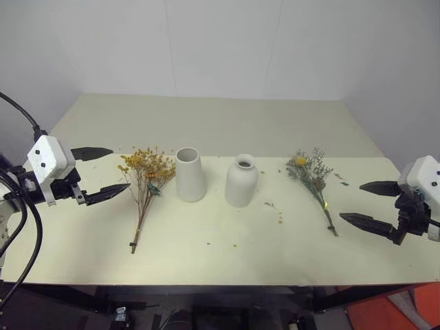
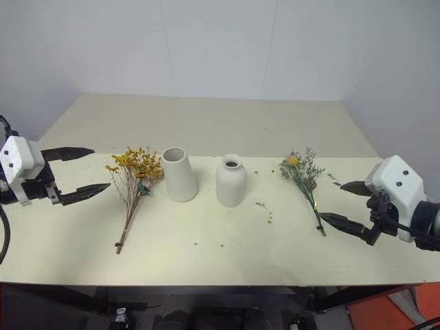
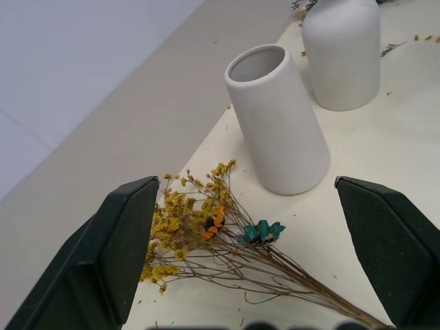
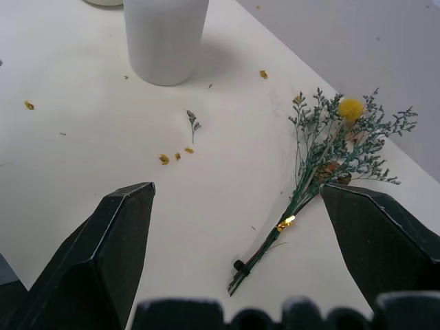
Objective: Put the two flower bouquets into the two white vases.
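You are seeing the yellow bouquet [image 1: 145, 180] lying flat left of centre, just left of the tapered vase [image 1: 189, 174], with the bottle vase [image 1: 240, 181] standing at centre and the grey-green bouquet [image 1: 313, 178] lying right of it. Your left gripper [image 1: 102, 173] is hovering at the left edge, jaws released and grasping nothing, while your right gripper [image 1: 370, 204] is hovering at the right edge, likewise spread wide and empty

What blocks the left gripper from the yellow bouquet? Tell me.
Nothing visible does. The left gripper hangs open beside the yellow bouquet, which lies flat on the table with bare surface between them.
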You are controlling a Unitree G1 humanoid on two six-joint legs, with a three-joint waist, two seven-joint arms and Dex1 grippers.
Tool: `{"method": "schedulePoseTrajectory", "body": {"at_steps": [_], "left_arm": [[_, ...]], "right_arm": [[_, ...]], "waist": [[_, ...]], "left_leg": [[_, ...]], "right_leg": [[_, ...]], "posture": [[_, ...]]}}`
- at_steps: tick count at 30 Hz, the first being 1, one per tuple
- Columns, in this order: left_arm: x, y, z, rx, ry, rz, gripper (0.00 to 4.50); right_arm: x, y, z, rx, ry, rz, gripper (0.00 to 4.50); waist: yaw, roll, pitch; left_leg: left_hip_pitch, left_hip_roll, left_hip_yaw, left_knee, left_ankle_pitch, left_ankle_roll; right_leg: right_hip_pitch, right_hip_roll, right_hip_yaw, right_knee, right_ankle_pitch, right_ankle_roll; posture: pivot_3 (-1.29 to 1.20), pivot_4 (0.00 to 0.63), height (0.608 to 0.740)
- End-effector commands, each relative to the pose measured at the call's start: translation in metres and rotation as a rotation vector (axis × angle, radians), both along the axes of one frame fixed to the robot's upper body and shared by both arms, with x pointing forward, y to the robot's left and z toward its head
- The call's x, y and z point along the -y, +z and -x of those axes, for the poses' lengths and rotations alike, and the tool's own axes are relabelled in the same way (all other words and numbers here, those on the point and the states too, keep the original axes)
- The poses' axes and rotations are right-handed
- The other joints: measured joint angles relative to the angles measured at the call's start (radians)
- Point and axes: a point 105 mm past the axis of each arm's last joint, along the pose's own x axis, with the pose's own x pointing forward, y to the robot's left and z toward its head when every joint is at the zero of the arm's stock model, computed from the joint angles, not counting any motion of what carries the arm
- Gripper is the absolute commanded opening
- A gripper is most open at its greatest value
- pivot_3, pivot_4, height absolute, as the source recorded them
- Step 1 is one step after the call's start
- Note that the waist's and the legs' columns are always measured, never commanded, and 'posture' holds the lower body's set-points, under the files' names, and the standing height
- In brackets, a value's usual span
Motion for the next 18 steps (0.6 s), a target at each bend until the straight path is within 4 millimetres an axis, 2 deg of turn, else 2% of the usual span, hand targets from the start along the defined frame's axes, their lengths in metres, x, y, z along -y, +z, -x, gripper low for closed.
{"method": "schedulePoseTrajectory", "body": {"at_steps": [1, 8, 18], "left_arm": [[0.002, 0.012, 0.005, 0.057, 0.001, -0.007, 4.47], [0.003, 0.013, 0.008, 0.059, 0.005, -0.010, 4.47], [0.008, 0.015, 0.010, 0.038, -0.025, -0.031, 4.47]], "right_arm": [[-0.002, 0.012, -0.004, 0.053, 0.019, 0.034, 4.50], [0.009, 0.009, 0.001, 0.016, 0.016, 0.075, 4.50], [0.007, -0.002, 0.008, -0.045, 0.020, 0.047, 4.50]], "waist": [[-0.001, 0.000, 0.000], [0.005, 0.000, 0.000], [0.002, 0.000, 0.000]], "left_leg": [[0.000, 0.000, 0.000, 0.000, 0.000, 0.000], [0.000, 0.000, 0.000, -0.001, 0.000, 0.000], [0.000, 0.000, 0.000, -0.001, 0.000, 0.000]], "right_leg": [[0.000, 0.000, 0.000, 0.000, 0.000, 0.000], [-0.001, 0.000, 0.000, 0.000, 0.000, 0.000], [0.000, 0.000, 0.000, 0.000, 0.000, 0.000]], "posture": [[0.00, 0.150, 0.740], [0.00, 0.150, 0.740], [0.00, 0.150, 0.740]]}}
